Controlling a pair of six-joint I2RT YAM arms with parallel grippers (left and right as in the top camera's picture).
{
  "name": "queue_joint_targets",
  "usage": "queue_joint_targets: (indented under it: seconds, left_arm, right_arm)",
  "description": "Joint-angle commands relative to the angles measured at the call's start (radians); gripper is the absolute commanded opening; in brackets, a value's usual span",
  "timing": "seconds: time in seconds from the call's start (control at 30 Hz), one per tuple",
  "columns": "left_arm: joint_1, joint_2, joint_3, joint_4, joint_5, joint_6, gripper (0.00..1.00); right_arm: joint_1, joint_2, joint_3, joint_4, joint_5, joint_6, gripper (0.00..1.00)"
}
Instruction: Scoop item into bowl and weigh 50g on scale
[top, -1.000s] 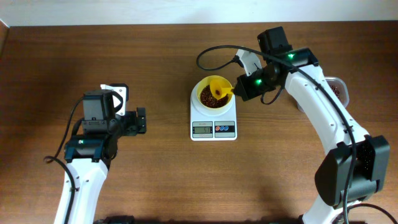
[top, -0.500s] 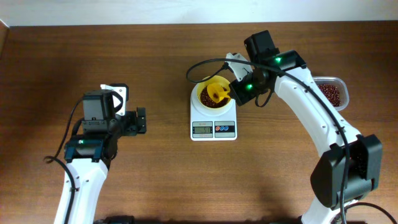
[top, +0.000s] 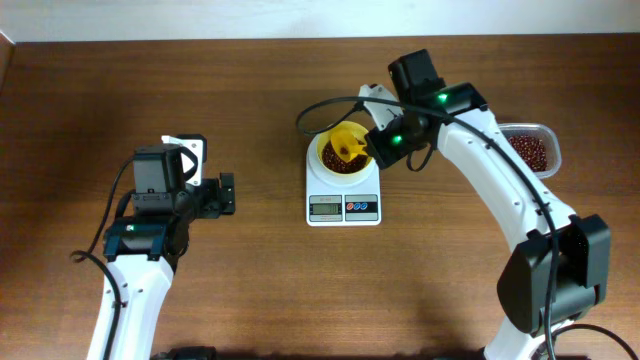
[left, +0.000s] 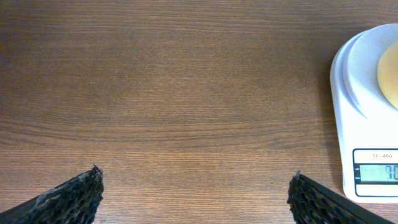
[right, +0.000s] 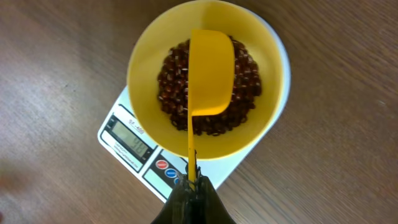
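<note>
Got my right gripper (right: 191, 186) clamped tight on the scoop (right: 210, 74) handle. The scoop runs straight out from me, cup end over the beans (right: 249, 81) in the bowl (right: 140, 62), which sits on the scale (right: 124, 140). Meanwhile my left gripper (left: 194, 180) hangs wide open, empty.

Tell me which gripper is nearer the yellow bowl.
Right. The right gripper, shut on the scoop handle, holds it over the bowl; the left gripper sits open over the table, well off to the scale's left.

A robotics lab bench: 2 white robot arms (top: 500, 190) at a wooden table (top: 250, 300) holding a scale (top: 343, 196).
</note>
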Motion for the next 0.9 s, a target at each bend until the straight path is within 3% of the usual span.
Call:
queue_joint_targets:
  seconds: [0.0, 0.37, 0.77, 0.87]
  left_arm:
    - [0.005, 0.005, -0.003, 0.002, -0.007, 0.011, 0.99]
    - [0.005, 0.005, -0.003, 0.002, -0.007, 0.012, 0.99]
    - [0.005, 0.005, -0.003, 0.002, -0.007, 0.012, 0.99]
    - [0.005, 0.005, -0.003, 0.002, -0.007, 0.012, 0.99]
  right_arm:
    - [0.037, 0.018, -0.017, -0.003, 0.008, -0.012, 0.04]
    - [0.035, 0.018, -0.016, -0.004, -0.108, -0.007, 0.04]
    - [-0.138, -0.029, 0.006, 0.007, -0.253, 0.046, 0.04]
    - [-0.194, -0.050, 0.014, 0.008, -0.416, 0.046, 0.04]
